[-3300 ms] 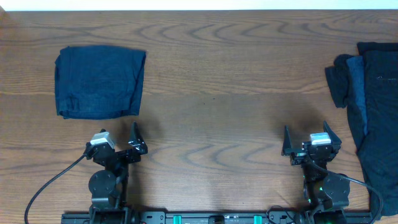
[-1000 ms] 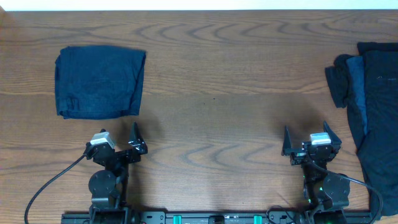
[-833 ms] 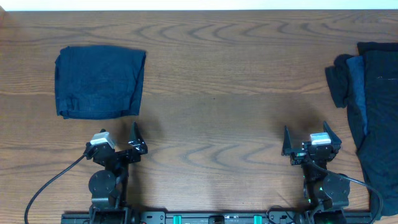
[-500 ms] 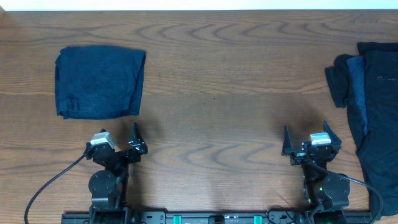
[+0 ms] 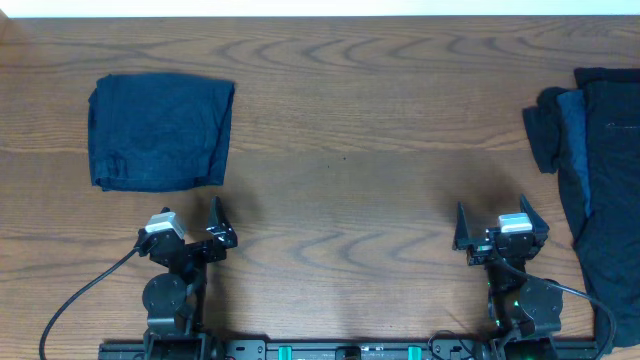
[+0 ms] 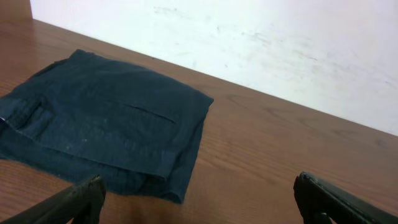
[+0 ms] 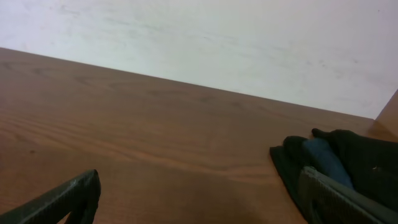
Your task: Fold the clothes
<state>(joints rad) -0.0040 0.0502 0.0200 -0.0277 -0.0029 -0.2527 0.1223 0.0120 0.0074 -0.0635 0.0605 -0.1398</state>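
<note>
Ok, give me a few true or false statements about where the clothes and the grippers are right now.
1. A folded navy garment lies on the left of the table. True.
2. The left gripper is shut on it. False: it is open, short of the cloth.
3. A heap of dark clothes lies at the table's right edge. True.
4. The right gripper holds a garment. False: it is open and empty.
</note>
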